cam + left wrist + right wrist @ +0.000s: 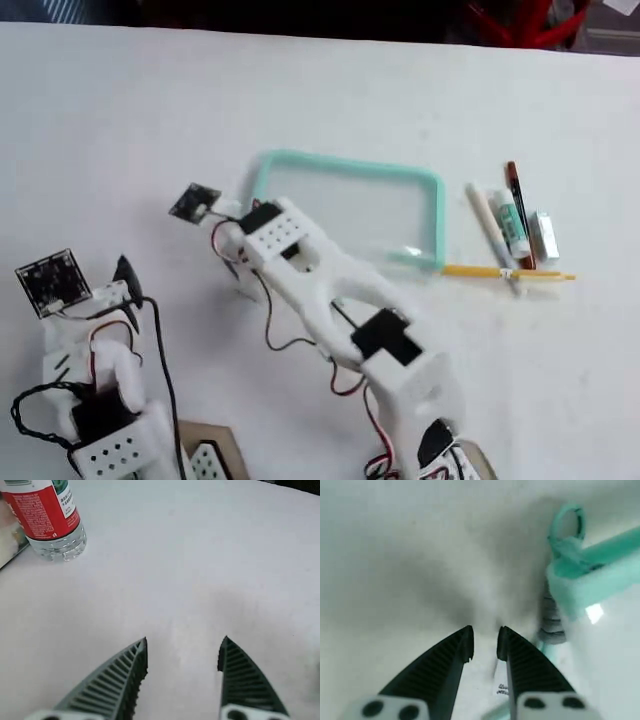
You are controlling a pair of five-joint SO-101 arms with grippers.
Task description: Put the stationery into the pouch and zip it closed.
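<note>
Clearly the pens (512, 225) lie loose at the pouch's (340, 165) three o'clock, none inside yet. Zipping now would shut them out. The right gripper (485, 637), fingers a sliver apart, hangs low over the nine o'clock corner beside the zip pull (551, 625). The left gripper (182, 647), spread wide, hovers over bare table (200, 555) at eight o'clock.

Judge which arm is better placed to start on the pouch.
Right, probably. The right pincer sits at the pouch corner beside the zip pull; the left pincer hangs over bare table, apart from it.
</note>
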